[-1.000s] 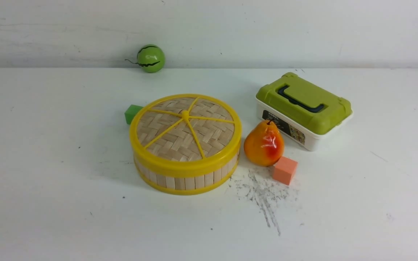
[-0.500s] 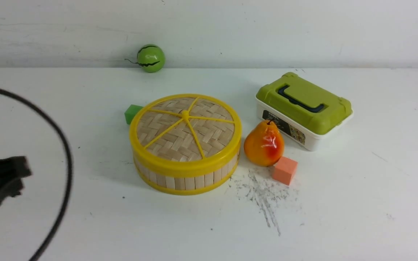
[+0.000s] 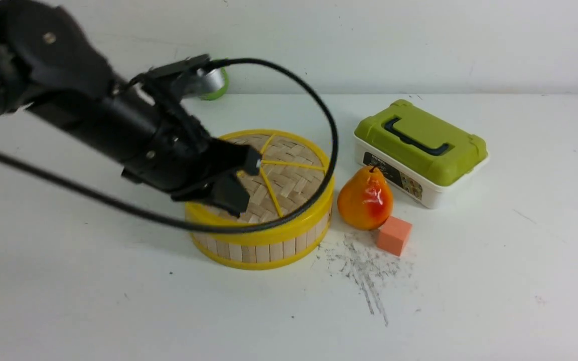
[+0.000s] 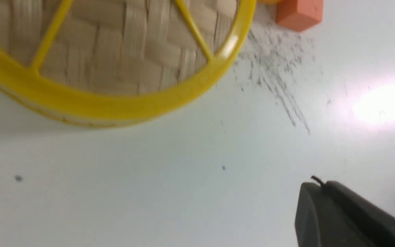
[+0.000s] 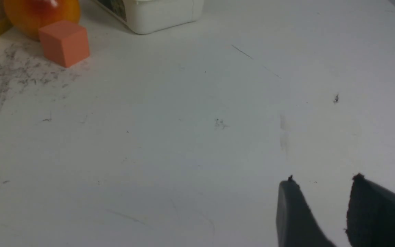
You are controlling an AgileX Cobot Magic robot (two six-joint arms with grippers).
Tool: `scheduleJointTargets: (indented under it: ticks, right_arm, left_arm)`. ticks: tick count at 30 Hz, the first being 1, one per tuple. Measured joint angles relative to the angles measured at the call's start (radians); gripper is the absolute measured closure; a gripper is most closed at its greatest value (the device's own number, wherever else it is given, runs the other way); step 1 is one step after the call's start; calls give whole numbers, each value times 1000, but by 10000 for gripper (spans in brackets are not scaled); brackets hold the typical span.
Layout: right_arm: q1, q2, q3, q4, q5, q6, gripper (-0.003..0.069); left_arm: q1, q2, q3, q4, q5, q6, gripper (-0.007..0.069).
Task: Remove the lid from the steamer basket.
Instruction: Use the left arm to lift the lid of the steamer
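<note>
Newly swung above the lid [image 3: 294, 180], left gripper [image 3: 246, 183] shut.
Steamer basket [image 3: 264, 250] capped, contents hidden; right gripper [image 5: 322, 180] parted, empty.

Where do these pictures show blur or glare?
Front view: the left arm is smeared by motion, the pear is crisp. Left wrist view: the lid is blurred, and a bright glare patch lies on the table. Right wrist view: no glare, the orange cube is fairly sharp.
</note>
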Motion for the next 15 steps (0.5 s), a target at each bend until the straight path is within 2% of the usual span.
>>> scheduleJointTargets:
  ticks: [3, 7, 11, 15]
  right_arm:
    - [0, 0, 0, 0, 0, 0, 419]
    - [0, 0, 0, 0, 0, 0, 419]
    - [0, 0, 0, 0, 0, 0, 419]
    - [0, 0, 0, 0, 0, 0, 419]
  left_arm:
    - [-15, 90, -141, 138, 11, -98, 637]
    - [-15, 189, -292, 265, 15, -150, 637]
    - [-15, 282, -398, 307, 28, -156, 626]
    - [-17, 378, -503, 322, 65, -157, 553]
